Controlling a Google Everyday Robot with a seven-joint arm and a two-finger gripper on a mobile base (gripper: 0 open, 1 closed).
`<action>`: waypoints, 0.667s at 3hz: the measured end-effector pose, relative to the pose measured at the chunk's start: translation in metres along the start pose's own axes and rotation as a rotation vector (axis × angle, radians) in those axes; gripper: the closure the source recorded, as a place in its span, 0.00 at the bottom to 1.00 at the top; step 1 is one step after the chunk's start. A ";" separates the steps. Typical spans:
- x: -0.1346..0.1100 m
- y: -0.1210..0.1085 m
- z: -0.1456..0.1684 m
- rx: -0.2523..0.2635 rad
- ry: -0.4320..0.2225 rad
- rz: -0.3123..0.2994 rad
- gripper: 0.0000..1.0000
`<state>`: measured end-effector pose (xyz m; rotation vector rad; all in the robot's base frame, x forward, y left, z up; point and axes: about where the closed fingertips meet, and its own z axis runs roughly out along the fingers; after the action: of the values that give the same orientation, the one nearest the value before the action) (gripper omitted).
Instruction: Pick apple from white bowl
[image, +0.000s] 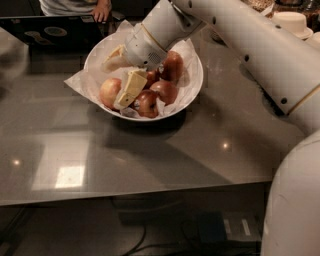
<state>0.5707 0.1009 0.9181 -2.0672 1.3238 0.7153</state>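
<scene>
The white bowl (192, 87), lined with crinkled white paper, stands at the back middle of the grey table. It holds several apples. The pale yellow-orange apple (109, 92) lies at the bowl's left side; darker red apples (165, 91) lie to its right. My gripper (122, 74) reaches into the bowl from the upper right, open and empty. One cream finger (131, 88) rests just right of the pale apple, touching or almost touching it. The other finger (114, 58) is above it near the far rim. White paper shows between them.
A dark laptop (50, 30) sits behind the bowl at the back left, with a person's hand (102, 10) beside it. A pale stacked container (292, 22) stands at the back right. My white arm (260, 50) spans the right side. The table's front edge (135, 197) runs across below.
</scene>
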 end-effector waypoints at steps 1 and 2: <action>0.009 -0.001 0.003 -0.002 0.010 0.011 0.26; 0.017 -0.003 0.004 0.000 0.018 0.024 0.44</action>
<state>0.5793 0.0941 0.9039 -2.0651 1.3609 0.7088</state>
